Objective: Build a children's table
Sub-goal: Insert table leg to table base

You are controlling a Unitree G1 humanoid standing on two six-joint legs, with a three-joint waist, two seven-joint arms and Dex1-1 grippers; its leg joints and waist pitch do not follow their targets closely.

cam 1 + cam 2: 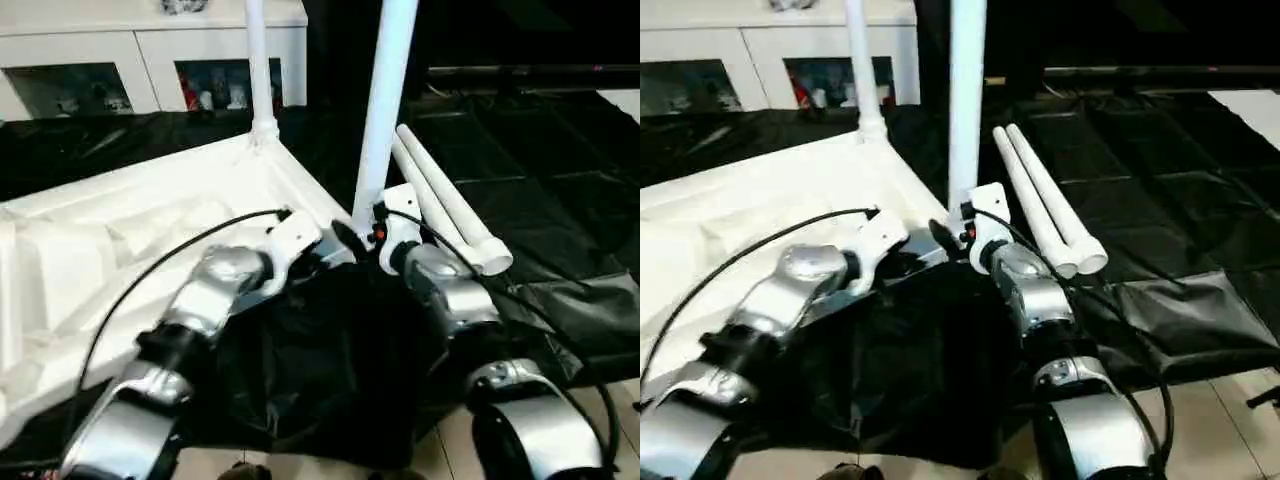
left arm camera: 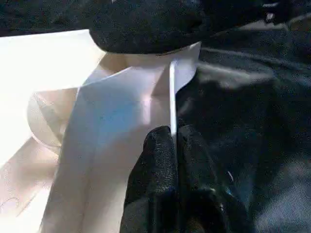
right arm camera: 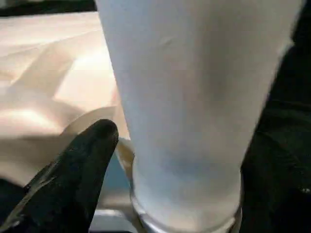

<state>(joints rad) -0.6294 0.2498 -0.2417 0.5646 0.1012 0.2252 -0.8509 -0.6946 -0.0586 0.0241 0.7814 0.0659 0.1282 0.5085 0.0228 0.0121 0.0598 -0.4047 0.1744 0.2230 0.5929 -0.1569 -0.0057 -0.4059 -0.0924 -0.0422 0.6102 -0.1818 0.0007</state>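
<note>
Tabletop (image 1: 130,230) lies upside down on the black floor cover (image 1: 560,170), ribbed side up, with two legs standing in its corner sockets: the far leg (image 1: 257,70) at the back corner and the near leg (image 1: 385,110) at the corner closest to the robot. Two more legs (image 1: 450,215) lie side by side on the cover just right of that corner, so four legs, one tabletop. The left gripper (image 2: 172,145) has its fingers pressed together on the thin edge of the tabletop's rim beside the near socket, steadying it. The right gripper (image 1: 372,232) sits at the base of the near leg; one black finger (image 3: 82,160) shows beside the leg with a gap, so its jaws look parted, not clamped. To seat this leg well, I'd say keep the rim pinned, hold the leg upright and push straight down, not sideways, until its collar meets the socket.
</note>
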